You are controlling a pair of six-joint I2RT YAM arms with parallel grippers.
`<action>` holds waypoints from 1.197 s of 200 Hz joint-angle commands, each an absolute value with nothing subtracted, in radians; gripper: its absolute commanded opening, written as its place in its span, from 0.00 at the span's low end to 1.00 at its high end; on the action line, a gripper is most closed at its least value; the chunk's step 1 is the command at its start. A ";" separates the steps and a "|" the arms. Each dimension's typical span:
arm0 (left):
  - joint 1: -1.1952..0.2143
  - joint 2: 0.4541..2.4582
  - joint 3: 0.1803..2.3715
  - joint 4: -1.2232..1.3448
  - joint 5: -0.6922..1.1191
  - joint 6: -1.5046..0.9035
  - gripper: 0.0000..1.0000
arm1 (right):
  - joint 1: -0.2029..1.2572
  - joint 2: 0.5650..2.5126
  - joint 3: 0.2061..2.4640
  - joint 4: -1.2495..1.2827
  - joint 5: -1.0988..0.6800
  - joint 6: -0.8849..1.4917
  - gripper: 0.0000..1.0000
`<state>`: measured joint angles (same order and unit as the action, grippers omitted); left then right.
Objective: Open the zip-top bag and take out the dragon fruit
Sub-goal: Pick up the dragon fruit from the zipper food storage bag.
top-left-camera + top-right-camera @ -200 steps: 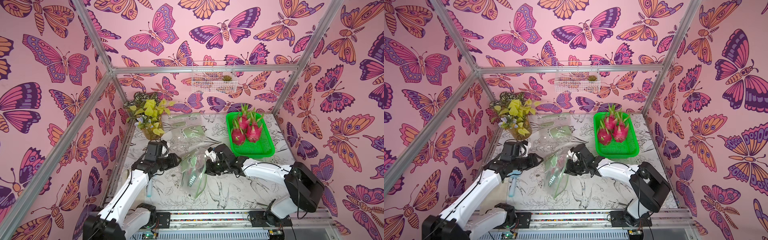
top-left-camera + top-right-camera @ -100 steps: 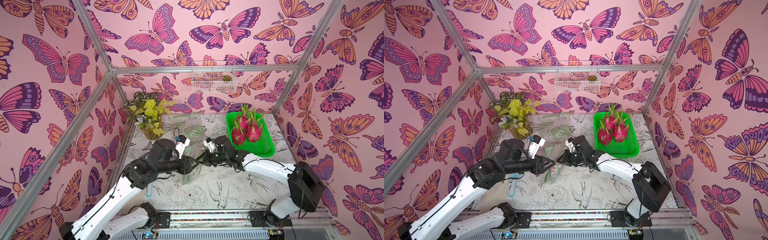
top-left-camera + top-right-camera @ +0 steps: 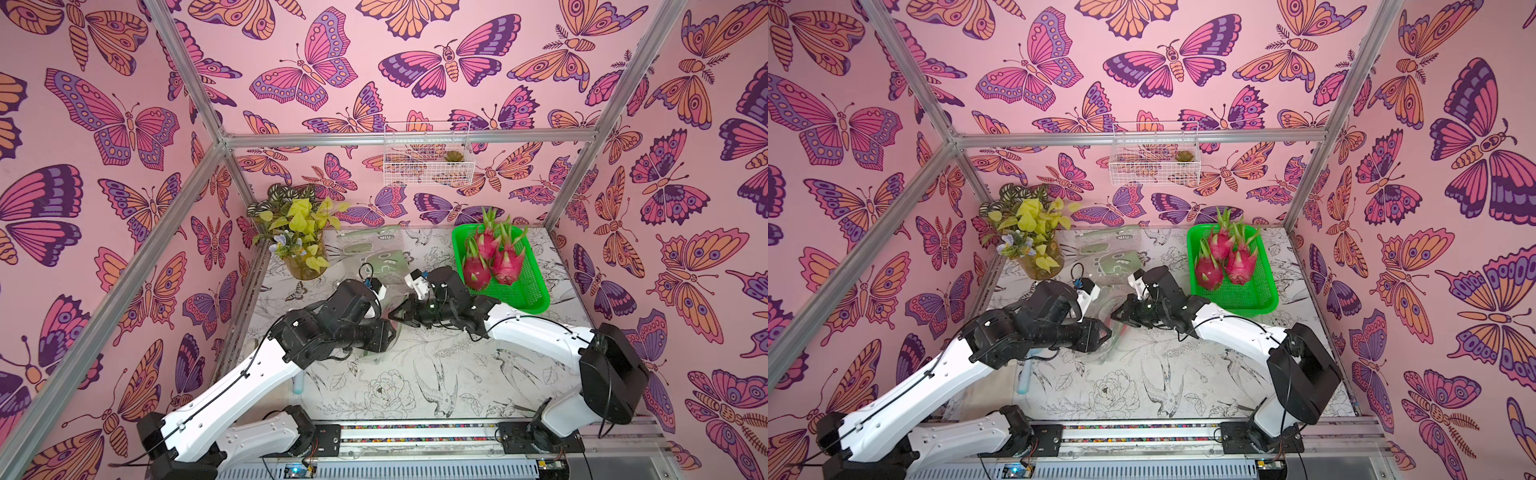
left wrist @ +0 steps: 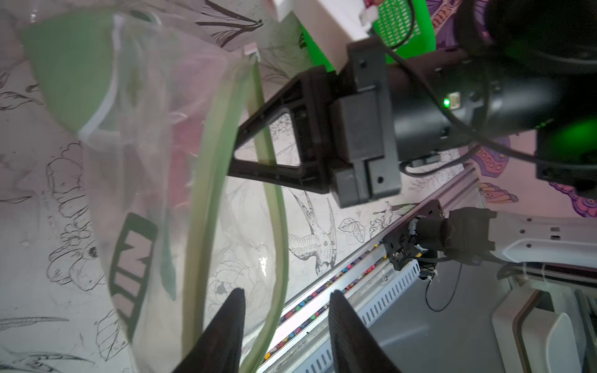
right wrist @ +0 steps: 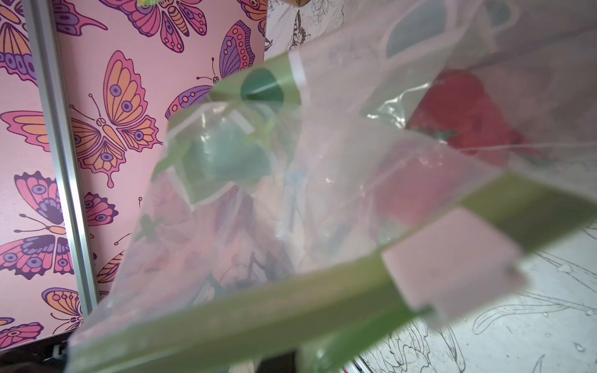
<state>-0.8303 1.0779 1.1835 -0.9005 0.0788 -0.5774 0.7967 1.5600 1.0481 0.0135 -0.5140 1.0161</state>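
At table centre, the right gripper (image 4: 237,151) pinched the green zip strip (image 4: 210,193) of the zip-top bag (image 4: 145,161); the left gripper (image 4: 287,292) stood spread near it. One dragon fruit (image 5: 462,113) lay inside the bag, three in the far-right green basket (image 3: 528,305).

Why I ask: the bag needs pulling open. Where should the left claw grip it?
Likely the thin green zip strip along the bag's mouth, approached edge-on from the left: it is a flat band passing between the open left claw's fingers, while the right claw pinches the bag's top.
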 commanded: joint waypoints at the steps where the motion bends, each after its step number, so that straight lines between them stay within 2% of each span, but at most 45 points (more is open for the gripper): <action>1: -0.824 1.133 1.172 -0.974 -0.008 -0.610 0.45 | 0.805 1.524 1.022 0.027 -0.505 0.999 0.02; 76: -0.796 1.238 1.066 -1.017 -0.120 -0.639 0.46 | 0.817 1.547 0.989 0.058 -0.541 0.983 0.02; 88: -0.778 1.231 1.019 -0.967 -0.088 -0.635 0.44 | 0.824 1.551 0.981 0.060 -0.538 0.975 0.01; 151: -0.749 1.213 0.863 -0.697 0.078 -0.606 0.23 | 0.831 1.553 0.943 0.091 -0.534 0.983 0.00; 200: -0.737 1.208 0.774 -0.547 0.226 -0.599 0.22 | 0.833 1.543 0.943 0.089 -0.530 0.982 0.00; 239: -0.736 1.246 0.762 -0.602 0.168 -0.595 0.22 | 0.831 1.538 0.948 0.086 -0.532 0.984 0.00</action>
<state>-0.7433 1.2198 0.7788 -0.5812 0.1780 -0.6117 0.8265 1.5513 0.9485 0.0715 -0.5327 0.9913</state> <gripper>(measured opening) 0.219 0.053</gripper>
